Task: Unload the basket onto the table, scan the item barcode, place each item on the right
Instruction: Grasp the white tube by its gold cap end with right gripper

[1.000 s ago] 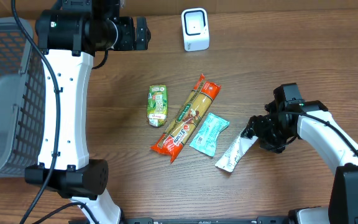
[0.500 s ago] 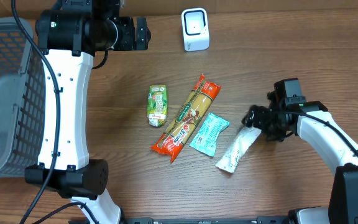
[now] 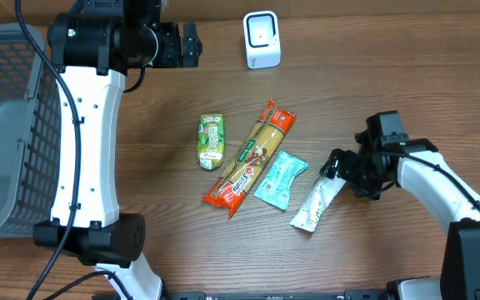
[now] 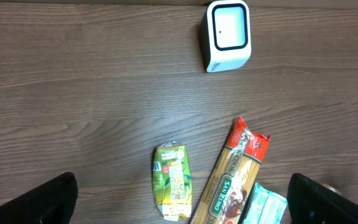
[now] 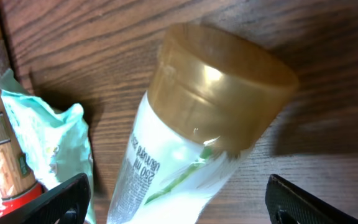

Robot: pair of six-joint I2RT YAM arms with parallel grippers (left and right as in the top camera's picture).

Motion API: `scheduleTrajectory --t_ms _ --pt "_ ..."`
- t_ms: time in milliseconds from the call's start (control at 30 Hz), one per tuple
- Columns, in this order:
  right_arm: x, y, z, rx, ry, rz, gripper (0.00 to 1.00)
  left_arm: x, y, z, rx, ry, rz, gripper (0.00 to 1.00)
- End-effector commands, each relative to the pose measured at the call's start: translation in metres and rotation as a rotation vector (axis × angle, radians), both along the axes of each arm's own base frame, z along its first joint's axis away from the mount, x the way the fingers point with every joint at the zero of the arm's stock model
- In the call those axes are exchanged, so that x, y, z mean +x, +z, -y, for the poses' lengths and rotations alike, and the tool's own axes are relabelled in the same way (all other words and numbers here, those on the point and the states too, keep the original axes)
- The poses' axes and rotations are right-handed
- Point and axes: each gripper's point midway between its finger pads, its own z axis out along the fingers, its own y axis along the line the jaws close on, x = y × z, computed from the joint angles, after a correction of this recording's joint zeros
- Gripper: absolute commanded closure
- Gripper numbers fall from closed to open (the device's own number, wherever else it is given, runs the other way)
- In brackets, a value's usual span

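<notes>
A white tube (image 3: pixel 313 207) with a tan cap (image 5: pixel 224 88) lies flat on the table, its cap end under my right gripper (image 3: pixel 345 172). In the right wrist view the tube (image 5: pixel 180 163) runs between the two dark fingers, which stand wide on either side without touching it; the right gripper (image 5: pixel 179 204) is open. The white barcode scanner (image 3: pixel 262 39) stands at the far edge. My left gripper (image 3: pixel 187 44) hovers high to the scanner's left, open and empty, looking down on the scanner (image 4: pixel 227 35).
A green carton (image 3: pixel 211 141), a long orange pasta pack (image 3: pixel 250 157) and a teal pouch (image 3: pixel 280 178) lie in a row left of the tube. A grey mesh basket (image 3: pixel 7 125) stands at the left edge.
My right gripper's jaws have spread wider. It drew back a little toward the far side, then came back over the tube's cap end. The tube has barely shifted. The left arm is still.
</notes>
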Motion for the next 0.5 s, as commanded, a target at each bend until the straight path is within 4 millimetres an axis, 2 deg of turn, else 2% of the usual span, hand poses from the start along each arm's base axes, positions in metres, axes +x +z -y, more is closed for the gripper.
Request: scheduleTrajectory --t_ms 0,67,133,233,333,467 --pt "-0.006 -0.008 -0.002 0.015 0.004 0.005 0.10 0.002 0.000 0.000 0.014 -0.010 0.005 0.01" --pt "-0.005 -0.012 -0.002 0.017 0.004 0.020 0.16 0.002 0.000 0.000 0.013 -0.011 0.005 0.01" --pt "-0.004 -0.015 -0.002 0.018 0.004 0.033 0.32 0.002 0.000 0.000 0.013 -0.011 0.005 0.00" --pt "0.000 -0.016 -0.002 0.017 0.013 0.065 0.46 0.002 0.000 0.000 0.013 -0.011 0.005 0.00" --pt "0.008 -0.014 -0.003 0.016 0.036 0.109 0.53 0.002 0.000 0.000 0.014 -0.010 0.005 0.00" --pt "0.021 -0.005 -0.011 0.048 0.091 0.185 0.68 0.002 0.000 0.000 0.013 -0.011 0.005 0.01"
